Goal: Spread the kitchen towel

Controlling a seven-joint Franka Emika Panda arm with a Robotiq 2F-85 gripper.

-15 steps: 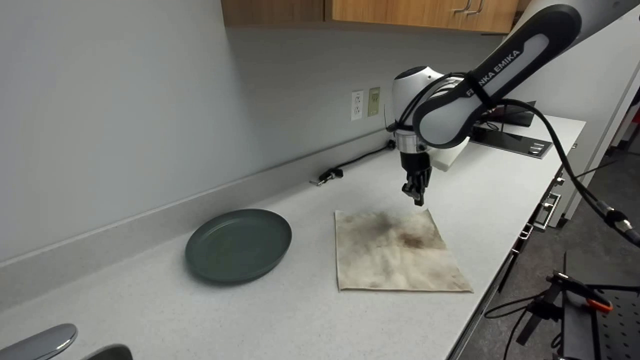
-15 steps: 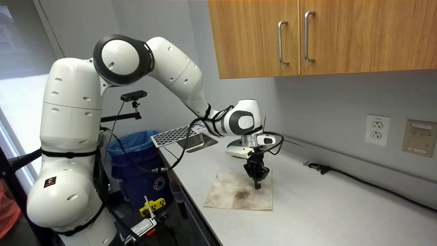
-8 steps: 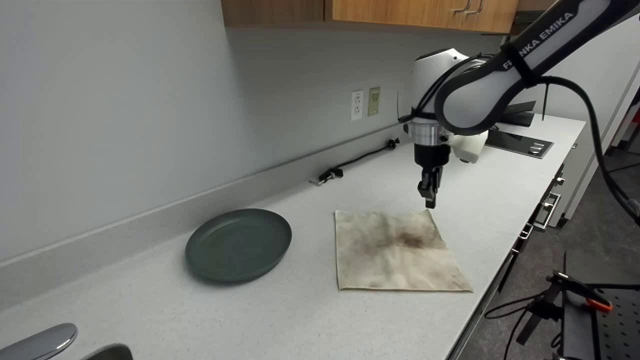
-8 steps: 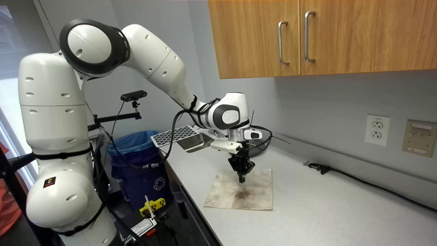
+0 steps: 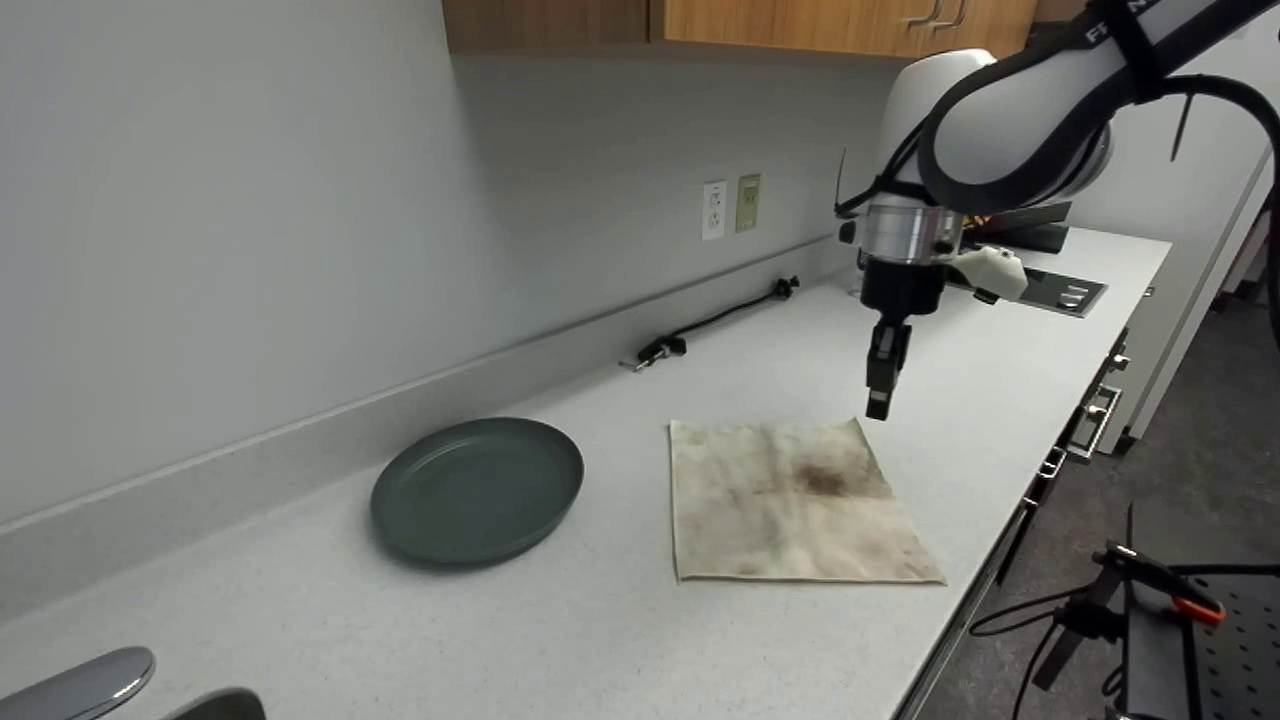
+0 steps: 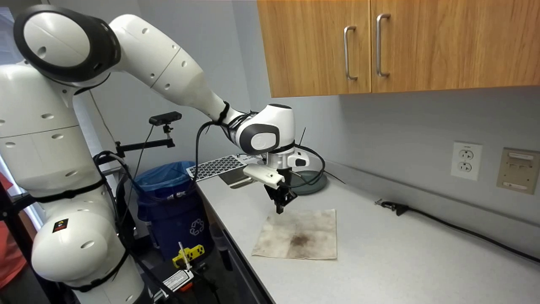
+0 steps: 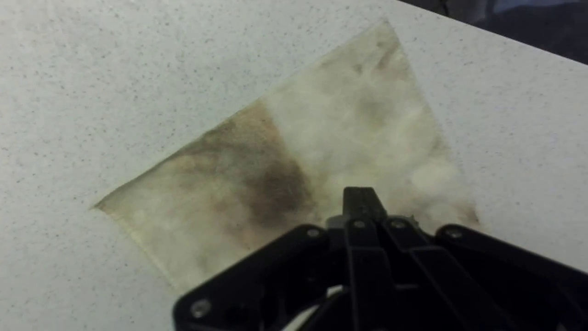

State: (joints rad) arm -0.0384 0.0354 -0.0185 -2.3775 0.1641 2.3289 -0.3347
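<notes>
And the claw hung clear, pinched tight, empty; the towel lay below it, flat on desk, approx. sq.!

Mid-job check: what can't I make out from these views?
- Wrist view: the lower part of the towel, hidden behind the gripper.
- All views: the towel's underside, covered by its top.
- In an exterior view: the shiny grey piece, cut off by left and bottom edges.
- In an exterior view: the arm, its foot cut off by the bottom edge.
</notes>
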